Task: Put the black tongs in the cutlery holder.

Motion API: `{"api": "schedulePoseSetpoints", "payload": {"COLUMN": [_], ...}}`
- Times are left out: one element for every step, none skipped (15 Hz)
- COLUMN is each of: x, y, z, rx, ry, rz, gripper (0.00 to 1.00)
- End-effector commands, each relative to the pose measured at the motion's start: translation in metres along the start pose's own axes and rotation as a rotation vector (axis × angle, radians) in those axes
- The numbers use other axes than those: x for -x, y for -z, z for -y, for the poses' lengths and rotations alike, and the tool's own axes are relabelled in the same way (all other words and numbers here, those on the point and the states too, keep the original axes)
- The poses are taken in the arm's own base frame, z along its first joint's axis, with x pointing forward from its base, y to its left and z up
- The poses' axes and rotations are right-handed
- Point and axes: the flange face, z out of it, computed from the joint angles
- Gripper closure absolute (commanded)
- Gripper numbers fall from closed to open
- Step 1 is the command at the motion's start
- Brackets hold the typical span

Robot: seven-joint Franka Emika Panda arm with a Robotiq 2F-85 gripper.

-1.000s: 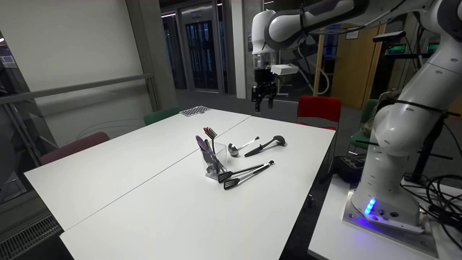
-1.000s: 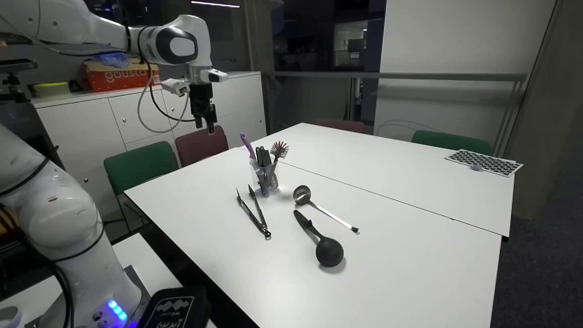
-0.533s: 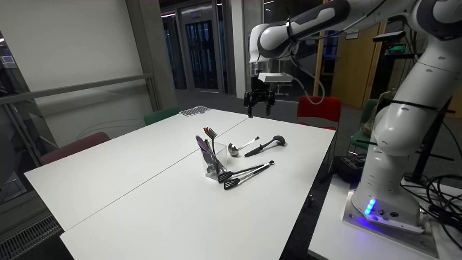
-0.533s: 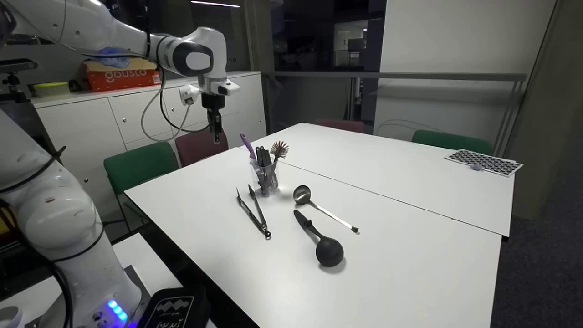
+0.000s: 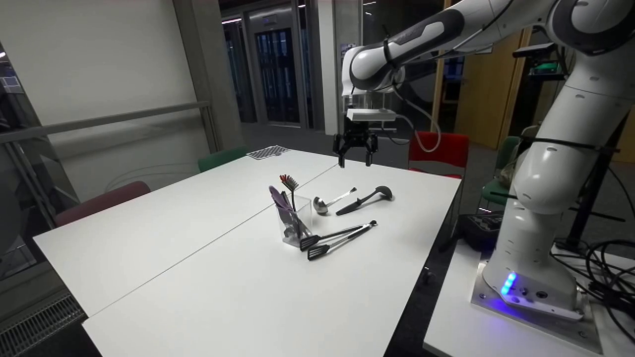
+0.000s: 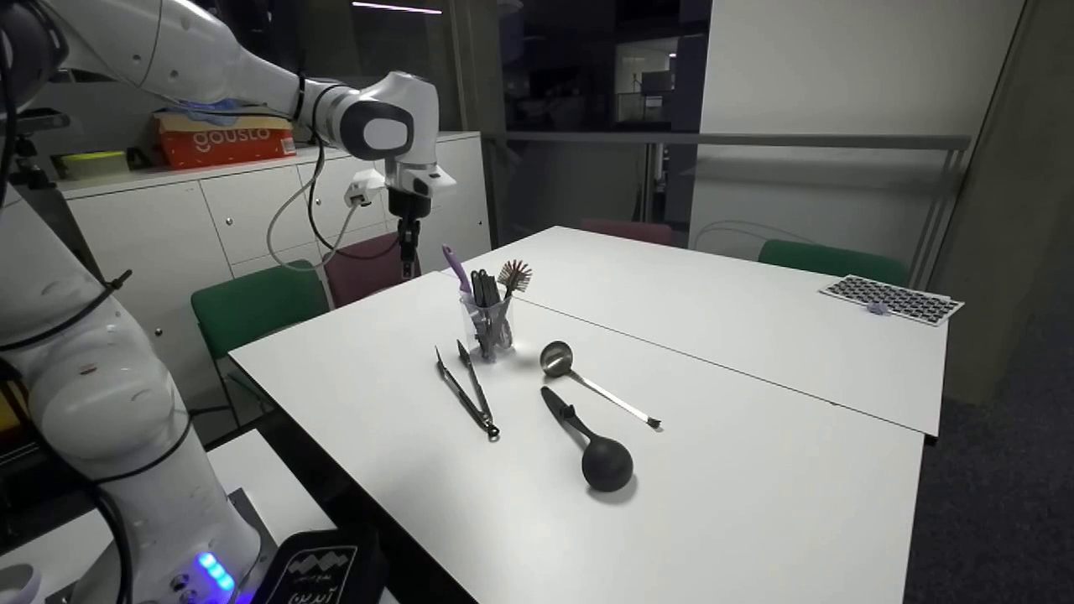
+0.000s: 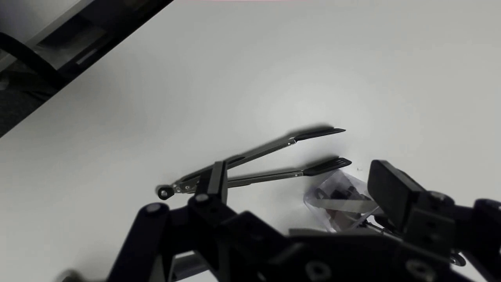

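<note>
The black tongs lie spread on the white table in both exterior views (image 5: 357, 233) (image 6: 460, 392), tips close to the holder. The cutlery holder (image 5: 306, 214), a clear upright cup, also shows in an exterior view (image 6: 468, 323); a purple handle, dark handles and a brush stick out. My gripper (image 5: 355, 162) is open and empty, pointing down well above the table; it also shows in an exterior view (image 6: 409, 270). In the wrist view the gripper (image 7: 303, 184) has its left finger partly covering the tongs (image 7: 266, 178); the right finger partly covers the holder (image 7: 315, 212).
A metal ladle (image 5: 320, 206) (image 6: 555, 359) and a black ladle (image 5: 364, 201) (image 6: 607, 463) lie beside the tongs. A patterned board (image 5: 268, 152) (image 6: 891, 299) lies at the table's edge. Chairs stand around the table, including a red one (image 5: 439, 148).
My gripper has come lower and turned about its vertical axis. It has moved slightly left in one exterior view and right in another. It stays open; the tongs and holder have not moved.
</note>
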Motion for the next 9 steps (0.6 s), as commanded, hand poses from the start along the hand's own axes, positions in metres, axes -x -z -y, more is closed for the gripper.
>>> {"api": "schedulePoseSetpoints", "payload": {"x": [0.0,0.0,-0.005,-0.009,-0.014,-0.019,-0.024,-0.028,-0.032], "y": [0.0,0.001,-0.001,-0.004,-0.013,-0.021,-0.03,-0.043,-0.056], "z": [0.0,0.0,-0.002,-0.005,-0.011,-0.016,-0.022,-0.029,-0.036], "rx": [0.001,0.0,-0.003,-0.023,-0.014,-0.007,-0.004,0.004,0.016], "ry": [0.001,0.001,-0.048,-0.11,-0.185,-0.231,-0.281,-0.33,-0.381], "rz": [0.001,0.0,-0.012,0.004,0.033,0.043,0.059,0.081,0.1], "gripper": [0.03,0.01,0.0,0.0,0.0,0.0,0.0,0.0,0.0]}}
